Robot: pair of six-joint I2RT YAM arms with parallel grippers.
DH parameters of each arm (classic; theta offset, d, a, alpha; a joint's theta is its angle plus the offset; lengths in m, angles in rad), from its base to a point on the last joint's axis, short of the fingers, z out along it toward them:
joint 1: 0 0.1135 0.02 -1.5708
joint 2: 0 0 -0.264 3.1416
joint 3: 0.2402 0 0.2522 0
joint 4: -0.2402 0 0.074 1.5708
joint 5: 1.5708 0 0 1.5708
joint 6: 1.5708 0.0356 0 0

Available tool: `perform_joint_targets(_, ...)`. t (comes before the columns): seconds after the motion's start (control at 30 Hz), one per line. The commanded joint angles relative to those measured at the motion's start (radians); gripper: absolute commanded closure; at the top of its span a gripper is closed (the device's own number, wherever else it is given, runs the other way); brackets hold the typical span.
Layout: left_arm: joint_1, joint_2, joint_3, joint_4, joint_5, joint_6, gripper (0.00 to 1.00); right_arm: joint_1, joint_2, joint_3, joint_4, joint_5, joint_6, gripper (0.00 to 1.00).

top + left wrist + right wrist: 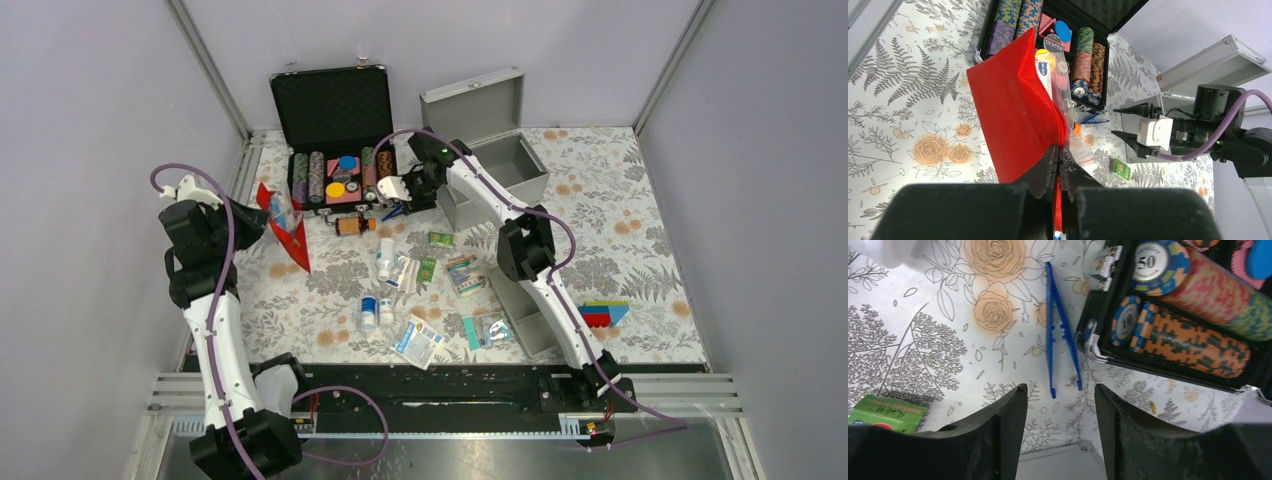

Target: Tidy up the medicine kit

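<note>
Medicine kit — one box, lid up, far side of table, right of black chip case; one grey tray near front, under right arm. Left wrist view alone makes clear: left gripper fingers pinching one red pouch. Right wrist view alone: right gripper fingers spread — one blue tweezers on cloth beyond tips.

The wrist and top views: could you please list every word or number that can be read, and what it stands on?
"50": on the blue-edged poker chip.
"DEALER": on the round dealer button among the chips.
Green box: print too blurred to read.
Packets on the table, top view: too small to read.
</note>
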Motion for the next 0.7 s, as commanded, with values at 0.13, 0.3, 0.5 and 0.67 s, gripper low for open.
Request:
perform_joint_targets(0.13,0.04,-0.008,0.006,0.048,0.032,-0.003,1.0,-0.012,0.022,0.018,0.0,-0.026,-0.06,0.43)
perform_joint_targets(0.3,0.059,-0.008,0.021,0.039,0.033,0.005,1.0,-0.008,0.046,0.013,0.17,-0.004,0.004,0.47)
perform_joint_targets(0.5,0.081,-0.021,0.021,0.021,0.027,0.022,1.0,-0.01,0.046,0.06,0.189,-0.045,0.036,0.49)
perform_joint_targets(0.67,0.105,-0.029,0.002,0.021,0.032,0.009,1.0,-0.01,0.047,0.027,0.21,-0.034,0.003,0.5)
